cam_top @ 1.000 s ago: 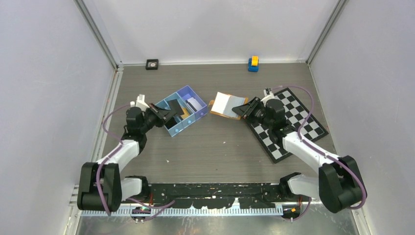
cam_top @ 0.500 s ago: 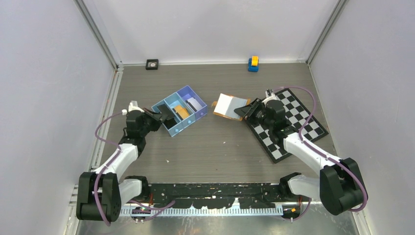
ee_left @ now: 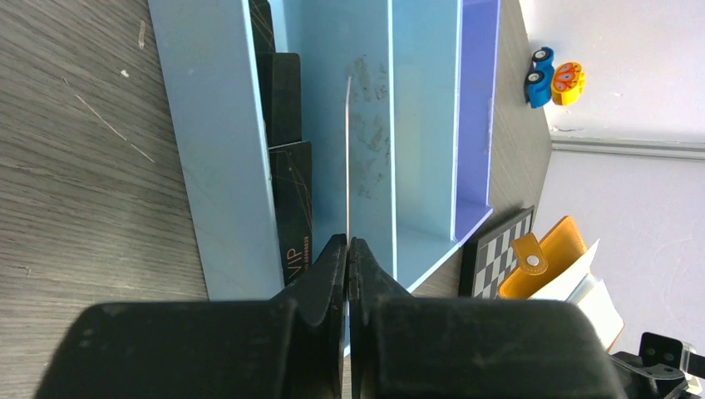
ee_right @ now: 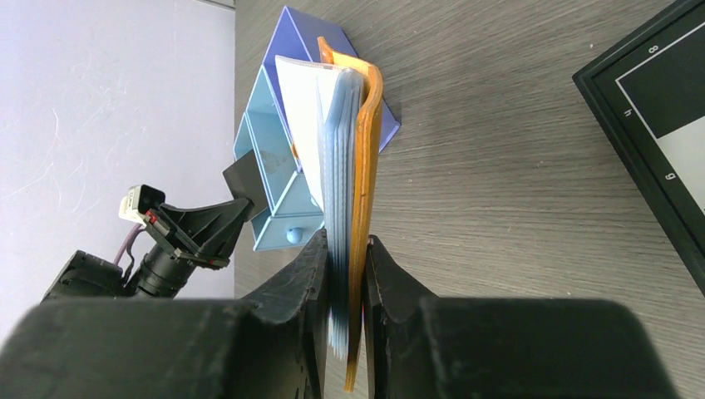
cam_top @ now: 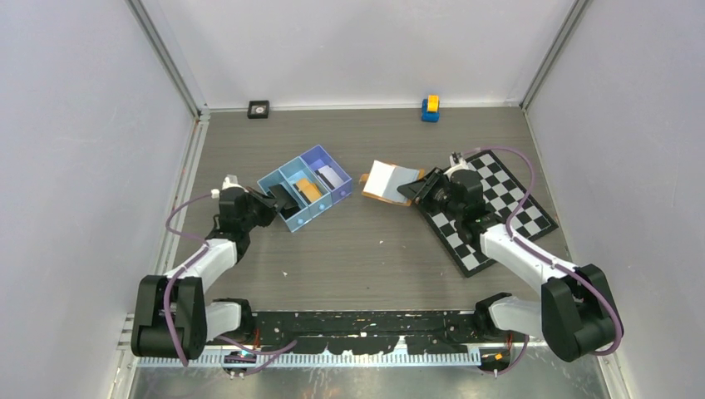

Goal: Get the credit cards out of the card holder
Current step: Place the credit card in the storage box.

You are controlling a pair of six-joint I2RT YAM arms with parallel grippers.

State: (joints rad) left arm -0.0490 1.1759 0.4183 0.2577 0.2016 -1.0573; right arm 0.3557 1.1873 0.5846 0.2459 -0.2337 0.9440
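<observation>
**Depositing one card in the tray while the source is clamped.** The left gripper (ee_left: 347, 249) has its jaws pressed together on a single card (ee_left: 347, 150), which the left wrist view shows edge-on as a thin pale line. This card reaches out over the blue tray (ee_left: 216, 125), just beside the dark cards (ee_left: 287, 100) standing in the tray's light-blue end compartment. The right gripper (ee_right: 345, 253) is clamped on the near edge of the orange card holder (ee_right: 372, 150). The holder is open between the tray and the chessboard (cam_top: 507, 208), and the credit cards (ee_right: 337, 183) inside it are packed as a blue-grey stack against its cover. Whether the holder touches the table cannot be told. The step in hand appears to be setting the single card down. This is best done by lowering its free edge into one compartment, parallel to the dividers. The jaws should part only once that edge sits below the walls, since so thin a card may cling to a pad or tip across a divider. The right arm should hold the holder steady, with its open side toward the left arm for the next pull.
</observation>
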